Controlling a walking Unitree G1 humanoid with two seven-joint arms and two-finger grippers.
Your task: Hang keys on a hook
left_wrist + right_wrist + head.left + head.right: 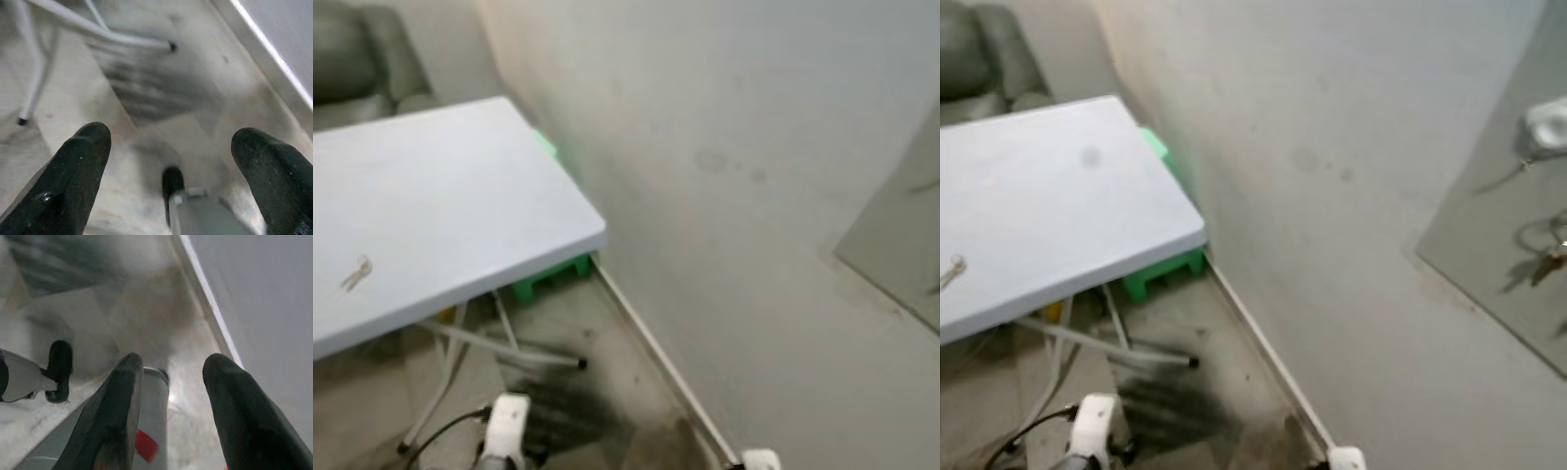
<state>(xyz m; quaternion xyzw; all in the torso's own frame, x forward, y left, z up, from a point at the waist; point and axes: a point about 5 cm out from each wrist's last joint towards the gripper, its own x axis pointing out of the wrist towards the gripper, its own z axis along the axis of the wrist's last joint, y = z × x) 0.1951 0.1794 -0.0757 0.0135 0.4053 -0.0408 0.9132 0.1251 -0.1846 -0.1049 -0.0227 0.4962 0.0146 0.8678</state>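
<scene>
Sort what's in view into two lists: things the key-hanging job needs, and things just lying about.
For the job:
keys lying on the white table
hook on the grey panel, right of the wall
left tool, open, hanging idle

Just lying about:
green stool under the table
dark armchair

A home: armchair [357,59], folding table [460,186], plain wall [744,147].
</scene>
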